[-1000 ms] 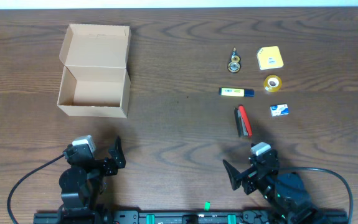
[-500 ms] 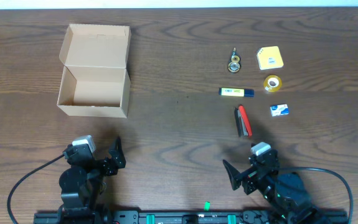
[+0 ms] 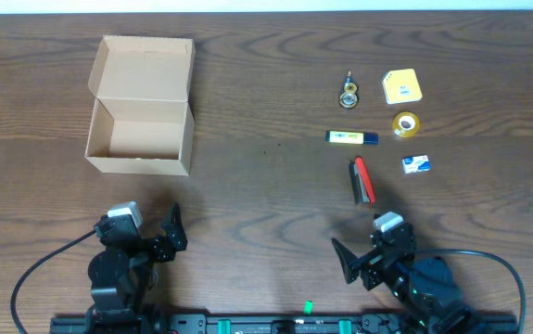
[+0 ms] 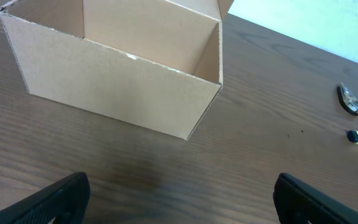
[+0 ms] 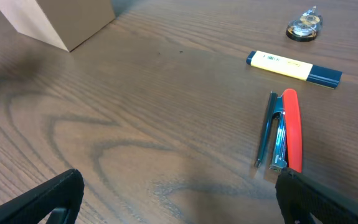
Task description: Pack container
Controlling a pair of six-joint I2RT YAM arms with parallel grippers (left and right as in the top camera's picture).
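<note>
The container (image 3: 141,111), a tan cardboard box, stands open at the back left with its lid flap tipped up behind it and nothing showing inside. The left wrist view has the container (image 4: 116,81) straight ahead, apart from my left gripper (image 4: 179,186). That left gripper (image 3: 150,237) is open and holds nothing, low near the front edge. My right gripper (image 3: 377,249) is open and holds nothing too. In the right wrist view the right gripper (image 5: 179,183) sits just short of a red stapler (image 5: 287,130), and the container's corner (image 5: 60,18) shows at top left.
Small items lie at the right: the red stapler (image 3: 362,180), a yellow and blue highlighter (image 3: 352,137), a clear and dark correction tape dispenser, a yellow square box (image 3: 401,86), a tape roll (image 3: 406,123) and a small white and blue pack (image 3: 416,164).
</note>
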